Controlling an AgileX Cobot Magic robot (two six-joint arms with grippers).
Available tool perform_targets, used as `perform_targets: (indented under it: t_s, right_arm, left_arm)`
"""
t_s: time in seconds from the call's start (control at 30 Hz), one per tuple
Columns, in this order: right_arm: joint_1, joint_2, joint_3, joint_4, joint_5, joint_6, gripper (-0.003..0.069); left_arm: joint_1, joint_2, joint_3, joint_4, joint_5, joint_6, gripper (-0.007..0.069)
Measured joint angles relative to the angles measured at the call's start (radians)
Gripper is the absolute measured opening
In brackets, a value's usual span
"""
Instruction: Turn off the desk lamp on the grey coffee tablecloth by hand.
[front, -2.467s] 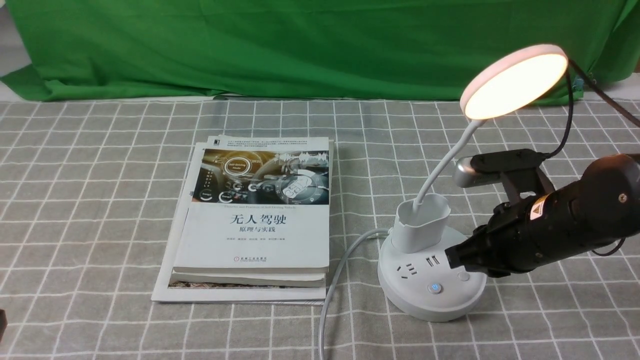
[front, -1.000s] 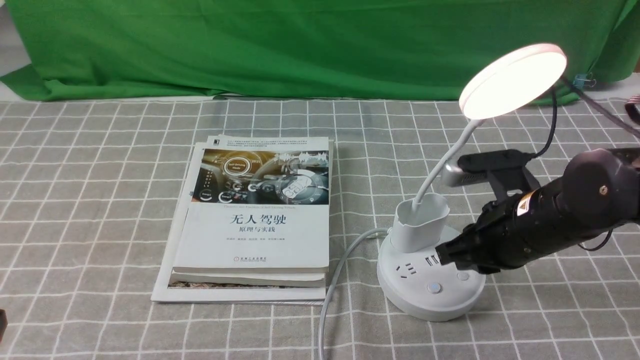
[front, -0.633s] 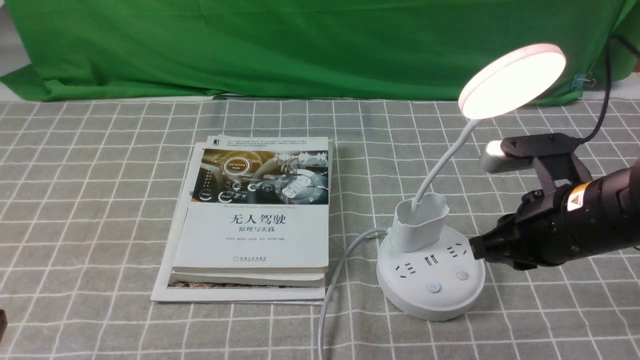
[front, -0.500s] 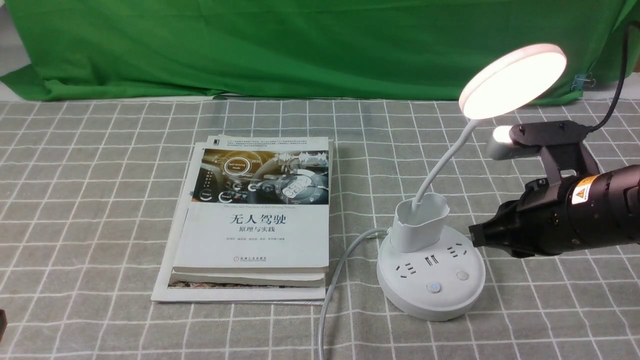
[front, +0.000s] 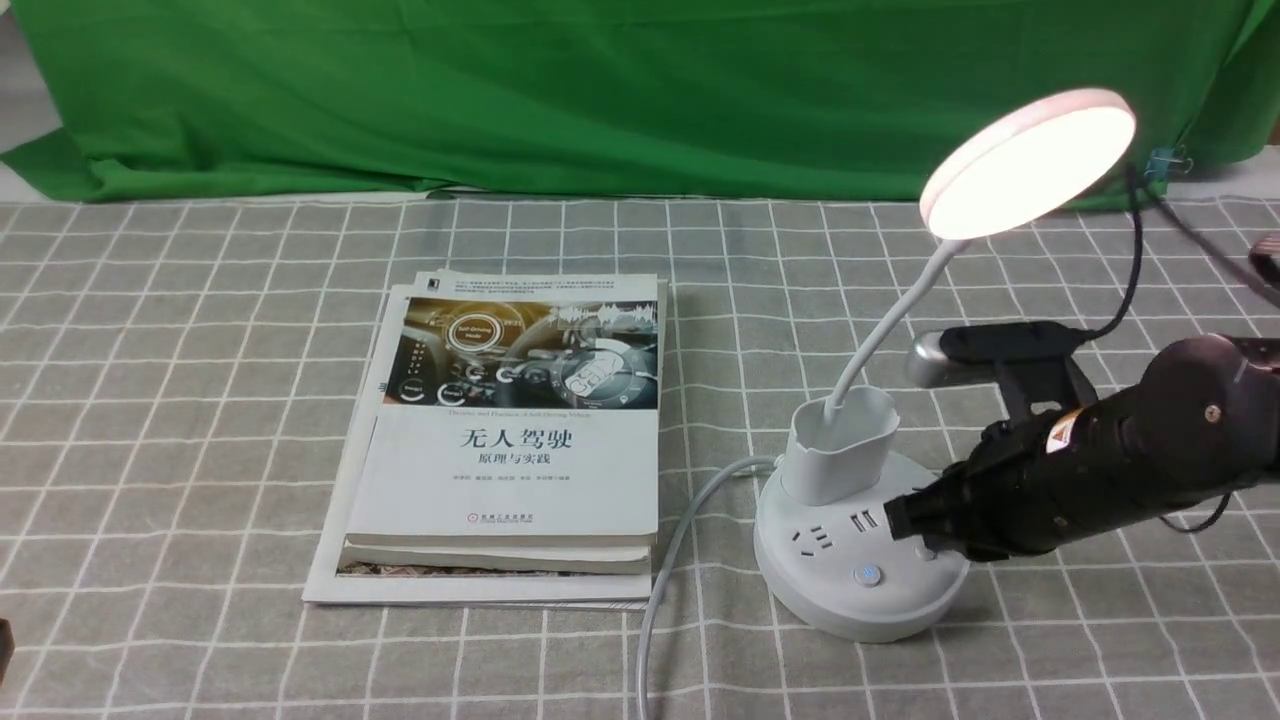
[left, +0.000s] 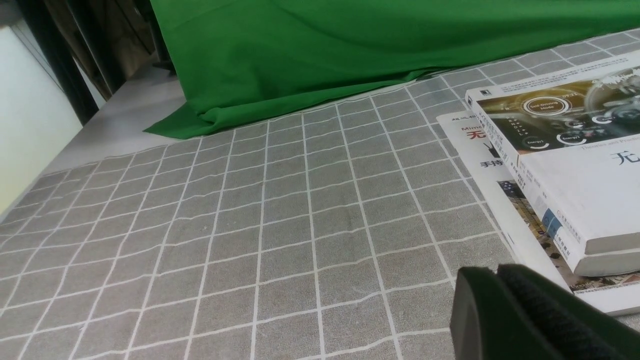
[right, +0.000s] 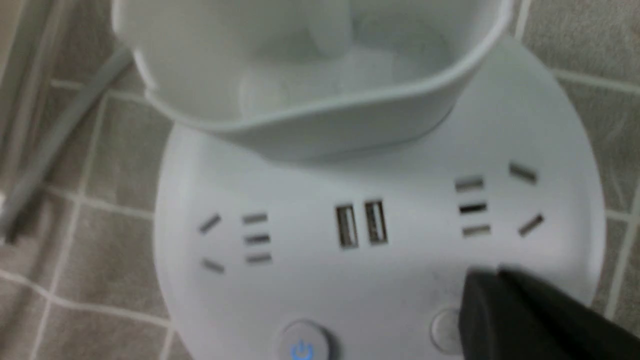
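Here, the desk lamp stands on the grey coffee tablecloth covering the bench, its disc head glowing.

- Right gripper: comes in from the lamp's right and ends over the round base. The jaws are pressed together with nothing between them; the right wrist view shows only a thin seam at the tip.
- Plain button: half covered by that tip in the right wrist view and partly hidden by it in the front view. Cannot tell whether the tip rests on it or hangs just above.
- Power button: in plain sight nearer the camera, with a blue mark lit on it. The right wrist view cuts off its lower edge.
- The arm blocks the right rim of the base and the sockets on that side in the front view. The right wrist view is soft and blurred.
- Cup holder: the neck rises out of it.
- Grey cord: leaves the base leftward and runs off the bottom edge.
- Books: stacked well left of the lamp.
- Left gripper: far left of the lamp, cut off by the frame corner, jaws closed and empty, well above the cloth.
- Green backdrop: behind the lamp.
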Motion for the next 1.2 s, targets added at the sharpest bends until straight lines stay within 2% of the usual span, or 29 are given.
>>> perform_targets:
  t_s: [0.43,0.8,0.97,1.2]
  right_arm:
    - [0.002,-0.152,0.007,0.007,0.035,-0.002,0.0034]
    - [0.033,0.017,-0.008,0.019,-0.001,-0.007,0.0039]
    - [0.033,-0.012,-0.004,0.021,0.000,0.001,0.0038]
    - [0.005,-0.289,0.009,-0.013,0.115,0.020,0.0038]
  left_arm:
    - [0.000,0.000,0.000,0.000,0.000,-0.001,0.0019]
    - [0.000,0.000,0.000,0.000,0.000,-0.001,0.0019]
    - [0.000,0.000,0.000,0.000,0.000,-0.001,0.0019]
    - [0.000,0.000,0.000,0.000,0.000,-0.001,0.0019]
